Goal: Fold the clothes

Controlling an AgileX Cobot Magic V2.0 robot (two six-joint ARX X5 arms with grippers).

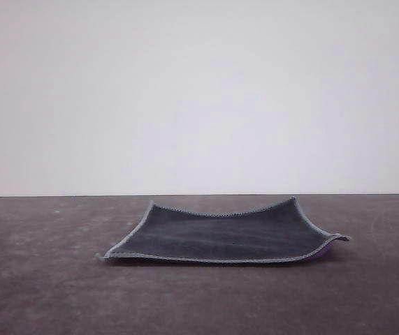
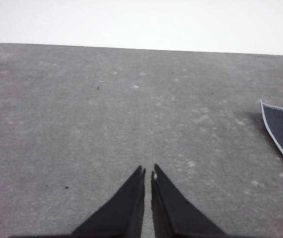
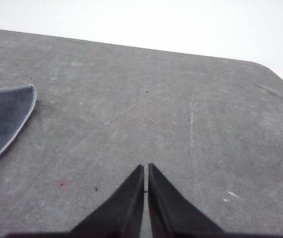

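Front view: cloth (image 1: 220, 234) lies spread on the dark grey table (image 1: 38, 279), lower centre of frame, slightly right of middle. Charcoal face up, light grey stitched hem all round. Not flat: far two corners curl up, near-right corner at lower right lifts off the table w/ a sliver of purple underside showing beneath it. Near-left corner lies low on the surface. Plain white wall (image 1: 199, 91) fills the upper half behind the table edge.

Left wrist view: left gripper (image 2: 148, 171) at bottom centre, black tapered fingers (image 2: 126, 208) nearly together, only a thin slit between the tips, nothing between them. It hangs over bare table; it doesn't touch the surface. Cloth corner pokes in at right edge of frame, mid height, well apart from the tips, hem visible.

Right wrist view: right gripper (image 3: 145, 169) at bottom centre, jaws likewise pinched to a narrow slit, holding nothing. Bare scuffed table under it, small reddish dot (image 3: 62, 184) lower left of the tips. Cloth corner sits at left edge of frame, mid height, rounded tip w/ hem, well apart from the fingers.
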